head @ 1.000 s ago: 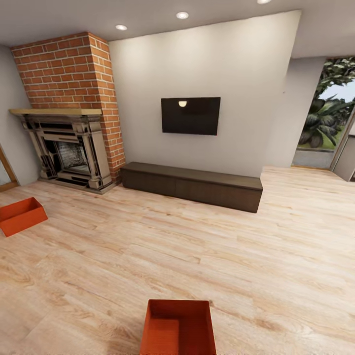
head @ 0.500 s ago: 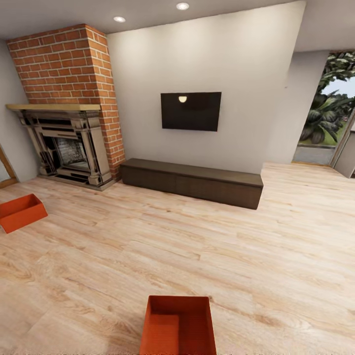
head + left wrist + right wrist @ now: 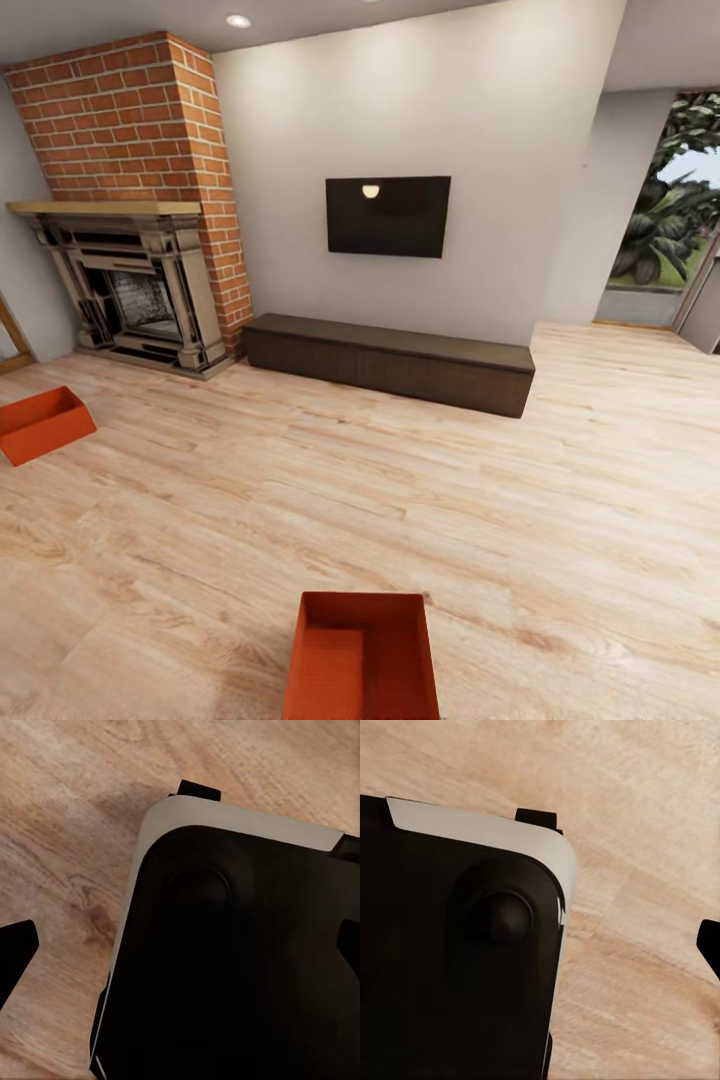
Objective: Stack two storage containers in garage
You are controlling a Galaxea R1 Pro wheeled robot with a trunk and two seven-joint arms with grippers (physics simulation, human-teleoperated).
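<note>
Head view: one storage container [image 3: 361, 655] dead ahead on the wood floor [image 3: 560, 500], open side up; second container [image 3: 40, 424] far off left, near the fireplace [image 3: 140, 290]. Probably lined up on the near box for pickup. Wrist views: black robot base over planks, finger spread impossible to tell.

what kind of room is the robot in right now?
Most likely a living room: a brick fireplace, a wall-mounted TV above a low dark cabinet, and light wood-plank floor with two red-orange containers on it.
</note>
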